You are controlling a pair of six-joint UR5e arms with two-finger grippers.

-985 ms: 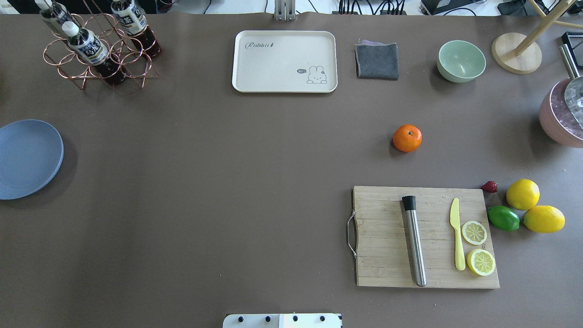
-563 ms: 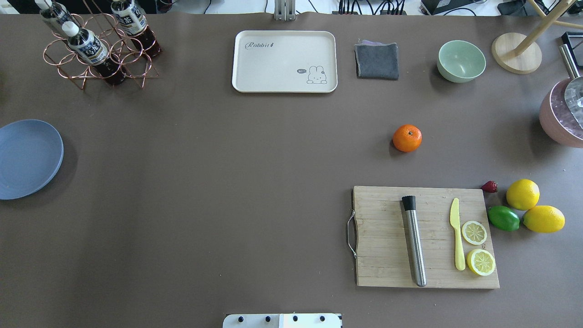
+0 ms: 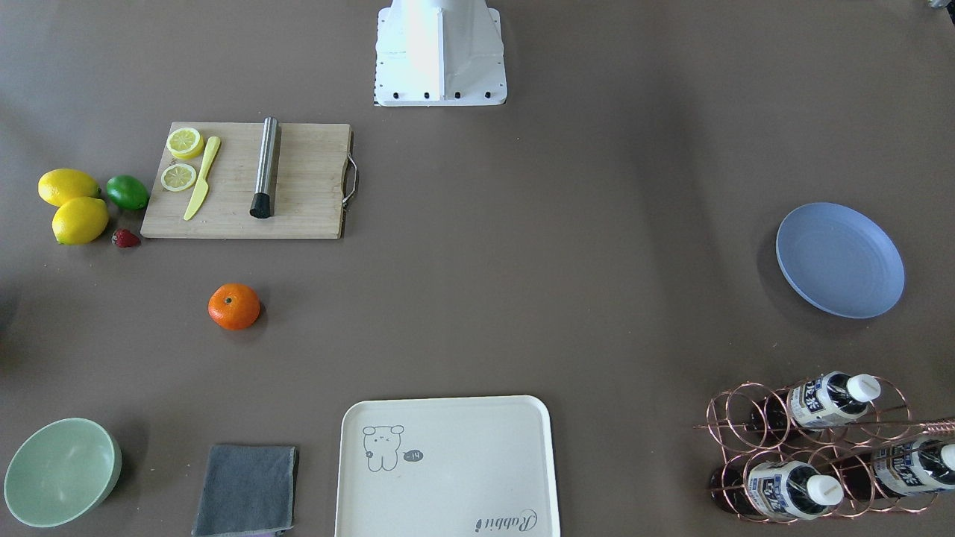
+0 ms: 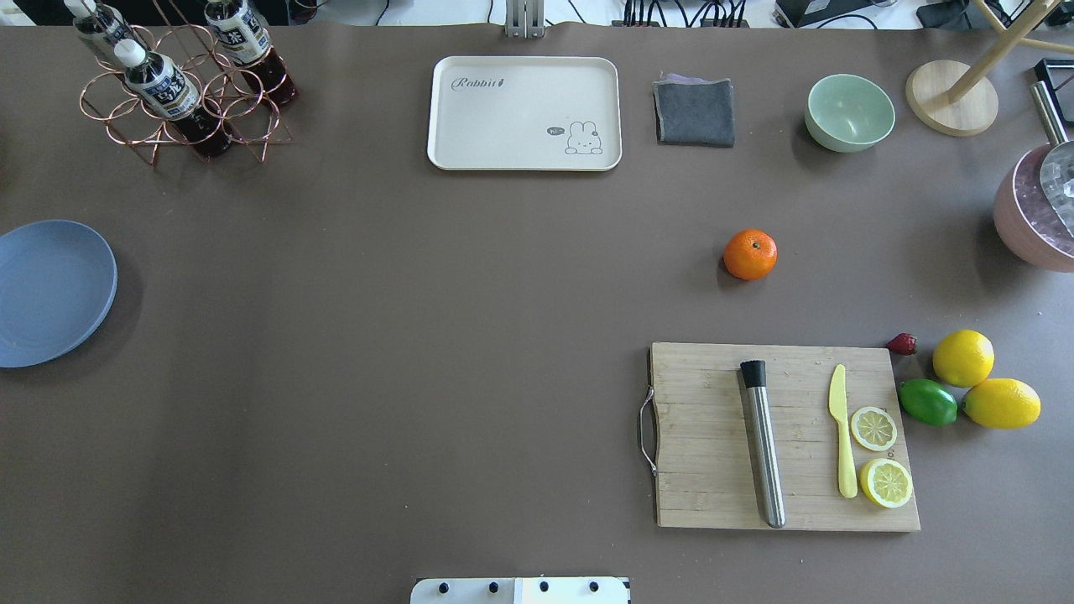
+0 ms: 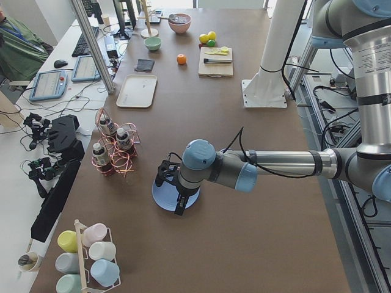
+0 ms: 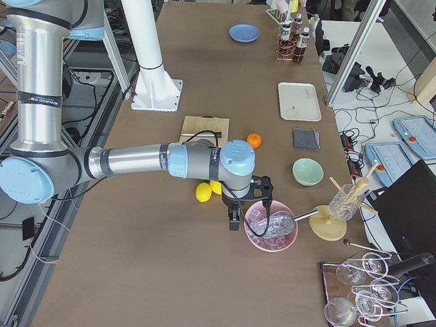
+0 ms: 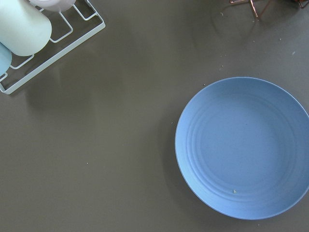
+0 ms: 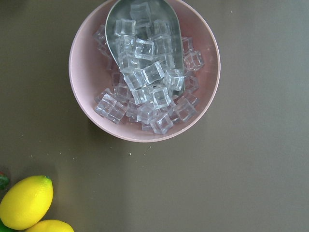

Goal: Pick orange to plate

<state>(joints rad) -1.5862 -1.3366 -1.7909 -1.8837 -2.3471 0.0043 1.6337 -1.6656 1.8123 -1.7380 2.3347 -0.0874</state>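
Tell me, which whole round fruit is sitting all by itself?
The orange: it sits alone on the table, while the lemons and the lime huddle close together beside the cutting board.

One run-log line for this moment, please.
small round bright-orange orange: on table, untouched | round blue plate: empty | left gripper: above plate | right gripper: above pink ice bowl

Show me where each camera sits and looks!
Front-facing: across the table, facing robot base; sees orange.
Overhead: behind robot, looking down; same orange, base edge.
Exterior left: left end; left arm by plate.
Exterior right: right end; right arm by ice bowl.
Left wrist: down on plate; no body.
Right wrist: down on ice bowl; no body.
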